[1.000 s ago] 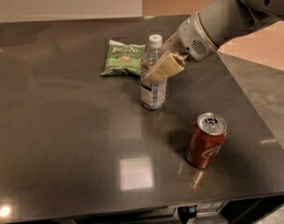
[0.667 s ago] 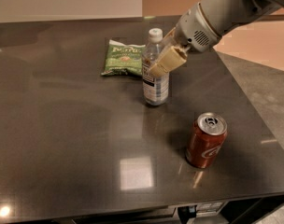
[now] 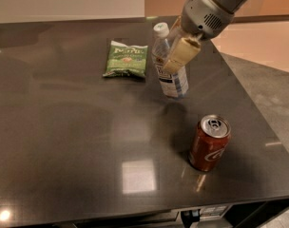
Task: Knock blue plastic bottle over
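The blue plastic bottle [image 3: 175, 82] is clear bluish with a white cap and a white-and-blue label. It is at the far middle of the dark table [image 3: 63, 141] and leans, with its cap tipped to the left and its base to the right. My gripper [image 3: 178, 56] comes in from the upper right and grips the bottle's upper body, with the grey wrist above it. The bottle's base is off the table.
A green snack bag [image 3: 126, 59] lies flat to the left of the bottle. A red soda can [image 3: 209, 144] stands upright nearer the front right. The table's right edge [image 3: 258, 113] runs diagonally beside the can, with grey floor beyond it.
The bottle stood upright and now leans with its cap to the left. The bottle and my gripper have shifted right and up. The can and the bag have not moved.
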You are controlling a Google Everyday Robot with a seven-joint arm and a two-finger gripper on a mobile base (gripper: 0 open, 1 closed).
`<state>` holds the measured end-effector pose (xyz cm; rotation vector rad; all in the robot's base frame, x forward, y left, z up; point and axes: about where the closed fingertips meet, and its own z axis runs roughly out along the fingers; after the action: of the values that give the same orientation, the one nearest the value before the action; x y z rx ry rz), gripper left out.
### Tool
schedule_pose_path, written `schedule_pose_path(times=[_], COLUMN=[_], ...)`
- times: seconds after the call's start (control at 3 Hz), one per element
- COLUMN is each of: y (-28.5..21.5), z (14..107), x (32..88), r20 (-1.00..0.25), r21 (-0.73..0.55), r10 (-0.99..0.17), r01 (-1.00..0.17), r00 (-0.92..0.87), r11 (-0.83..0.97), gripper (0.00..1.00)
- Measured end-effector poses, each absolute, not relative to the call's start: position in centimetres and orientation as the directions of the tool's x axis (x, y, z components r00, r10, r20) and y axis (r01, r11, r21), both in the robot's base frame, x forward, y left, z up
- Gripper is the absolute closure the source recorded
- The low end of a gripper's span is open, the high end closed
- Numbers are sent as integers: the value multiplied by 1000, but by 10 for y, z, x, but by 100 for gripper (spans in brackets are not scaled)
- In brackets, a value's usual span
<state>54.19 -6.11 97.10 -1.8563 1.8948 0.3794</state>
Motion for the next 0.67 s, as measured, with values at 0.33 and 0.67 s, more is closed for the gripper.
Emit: schedule_pose_path(times=[0.33,0.67], y=[-71,-76], z=[965,952], x=[533,524], r20=[-373,-262], r21=[-146,-159], r10=[-924,-951], r01=[-989,-980], r00=[85,163], r11=[-32,-124], gripper=[100,100])
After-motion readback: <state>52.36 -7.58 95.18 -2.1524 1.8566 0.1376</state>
